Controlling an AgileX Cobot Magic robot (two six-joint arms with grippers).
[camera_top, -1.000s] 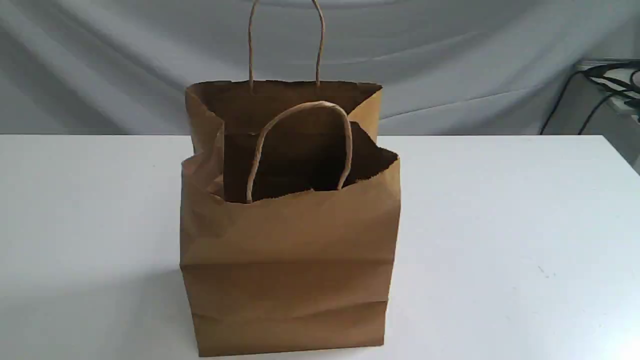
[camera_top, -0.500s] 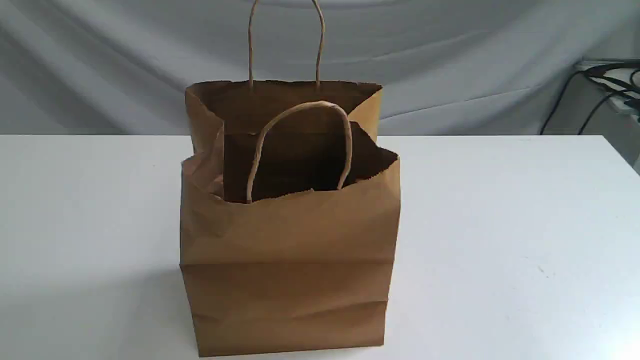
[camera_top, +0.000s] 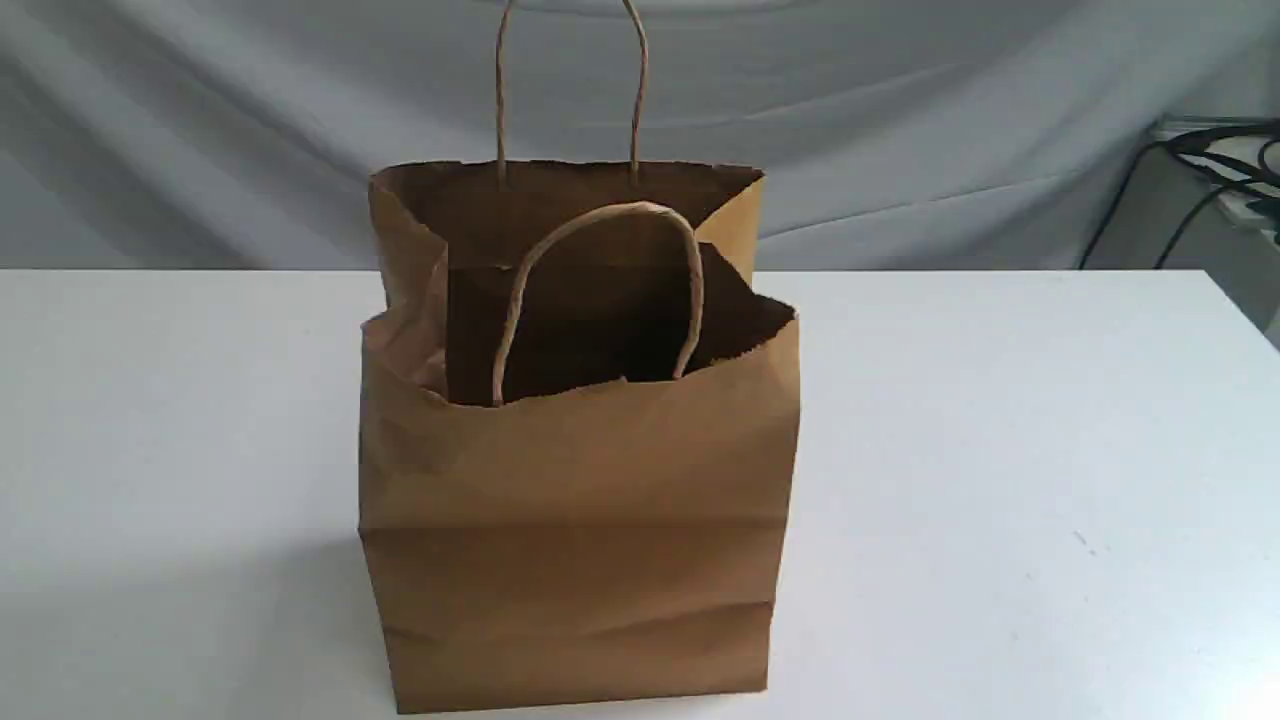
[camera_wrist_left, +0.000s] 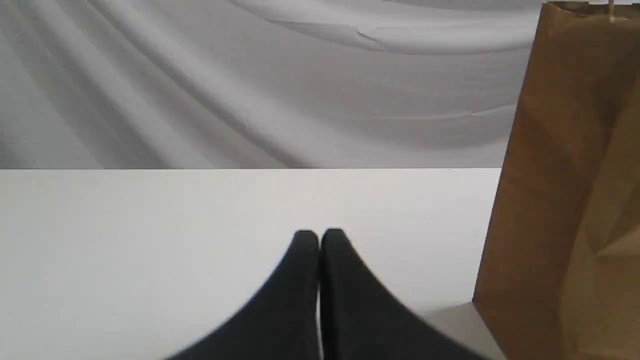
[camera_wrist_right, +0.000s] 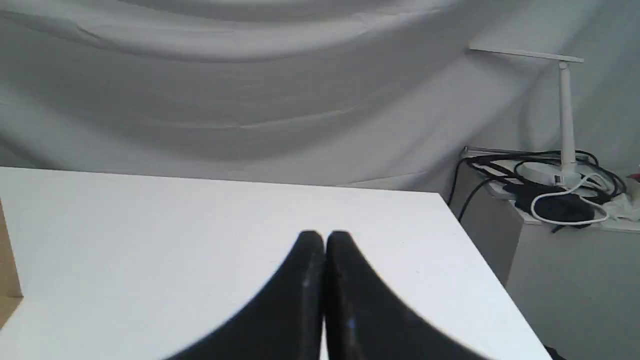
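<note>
The left fingers (camera_wrist_left: 302, 260) are clenching on nothing near the paper bag (camera_top: 580, 520) standing on the worktop (camera_top: 1000, 450). The right fingers (camera_wrist_right: 307, 260) are clenching empty too.

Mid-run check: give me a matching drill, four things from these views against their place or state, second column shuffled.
1 paper bag
2 far handle
3 left gripper
4 desk lamp

A jaws shut, bag close by
B upright on the table, mouth open
C off the table, amid black cables
D standing straight above the bag's rim

Pairs: 1-B, 2-D, 3-A, 4-C
</note>
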